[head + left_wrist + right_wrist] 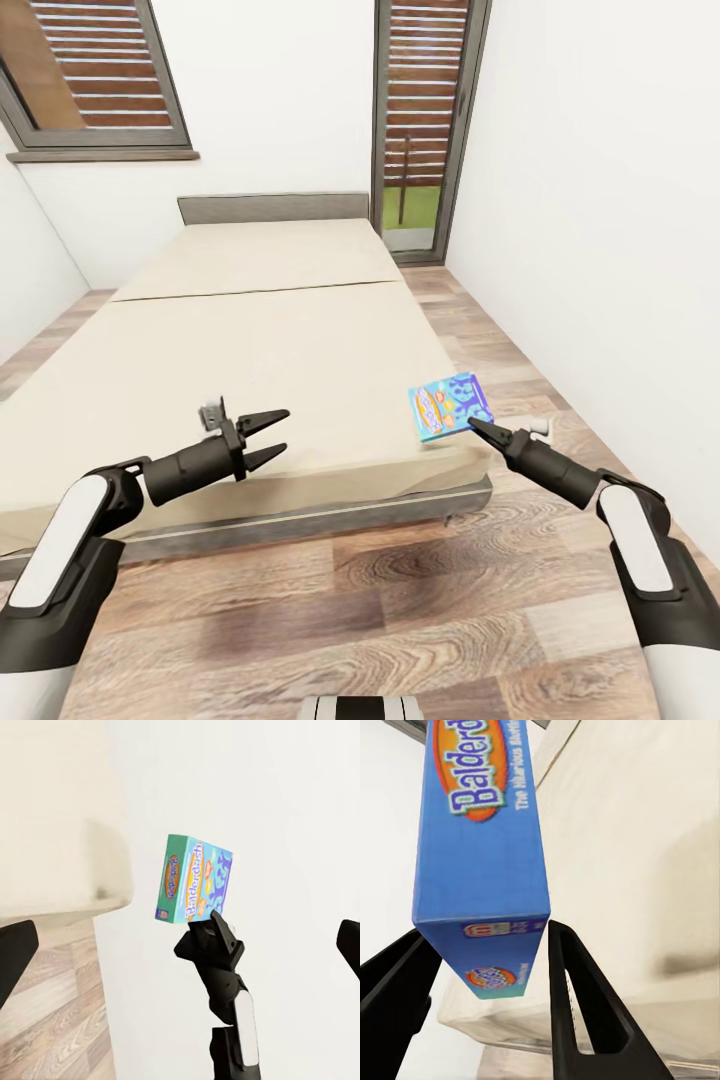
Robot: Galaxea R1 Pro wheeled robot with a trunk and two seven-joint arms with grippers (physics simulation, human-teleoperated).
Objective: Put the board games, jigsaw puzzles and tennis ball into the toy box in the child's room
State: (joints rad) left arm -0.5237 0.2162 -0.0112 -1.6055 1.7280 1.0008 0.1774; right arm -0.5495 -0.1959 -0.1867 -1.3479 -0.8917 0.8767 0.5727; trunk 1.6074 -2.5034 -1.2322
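A blue-white board game [450, 405] is held in the air by the right gripper, by the near right corner of the bed [260, 350]. The right gripper [478, 427] is at that corner, and in the right wrist view its two dark fingers [581, 1012] stand on either side of the box's [484, 855] narrow end, one finger right against it. The left gripper [270, 438] hovers over the near part of the mattress, well apart from the box, its fingers spread and holding nothing. Wooden floor [350, 600] runs alongside the bed.
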